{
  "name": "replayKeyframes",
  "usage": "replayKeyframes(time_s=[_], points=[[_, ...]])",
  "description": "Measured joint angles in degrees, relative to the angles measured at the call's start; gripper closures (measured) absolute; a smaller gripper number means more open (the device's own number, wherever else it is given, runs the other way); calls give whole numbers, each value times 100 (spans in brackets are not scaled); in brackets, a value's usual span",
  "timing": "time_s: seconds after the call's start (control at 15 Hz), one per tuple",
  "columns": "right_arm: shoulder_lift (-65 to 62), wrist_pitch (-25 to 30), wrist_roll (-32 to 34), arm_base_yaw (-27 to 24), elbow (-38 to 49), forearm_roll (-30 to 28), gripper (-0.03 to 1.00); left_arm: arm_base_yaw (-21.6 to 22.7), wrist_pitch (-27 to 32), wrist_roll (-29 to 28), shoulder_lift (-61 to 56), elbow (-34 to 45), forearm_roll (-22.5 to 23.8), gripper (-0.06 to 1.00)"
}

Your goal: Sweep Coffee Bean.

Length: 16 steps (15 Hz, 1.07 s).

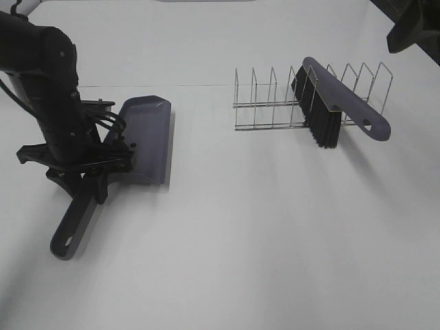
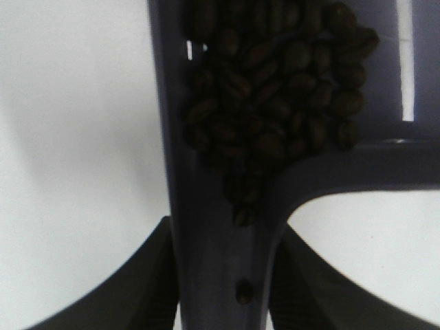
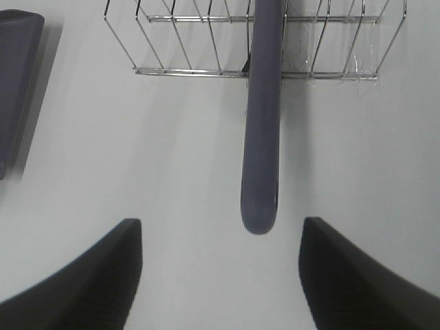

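Left claw (image 2: 220, 275) clamped tight on dustpan (image 1: 144, 137) handle, coffee beans (image 2: 275, 96) piled in pan ahead. Right claw (image 3: 220, 275) part-open, empty; brush (image 3: 262, 124) handle points at it.

In the exterior high view, the left arm (image 1: 51, 103) hides the joint between the dustpan (image 1: 144, 137) and its handle, and the left gripper (image 1: 86, 165) cannot be seen clearly. The right arm (image 1: 412, 27) is cut off at the 2 o'clock corner. The left wrist view is blurred; the coffee beans (image 2: 275, 96) run off its 12 o'clock edge. In the right wrist view, the brush handle (image 3: 262, 137) and wire rack (image 3: 254, 41) are cut off at 12 o'clock, its bristles unseen.
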Motion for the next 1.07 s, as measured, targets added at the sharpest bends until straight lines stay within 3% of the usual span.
replayKeyframes(time_s=[0.47, 0.67, 1.07], points=[[-705, -17, 0, 0, 304, 218, 34, 0, -241, -441, 223, -52, -212, 61], [-705, -17, 0, 0, 304, 275, 34, 0, -109, -470, 223, -63, -327, 32], [-705, -11, 0, 0, 304, 275, 34, 6, 252, -470, -539, -63, -275, 27]])
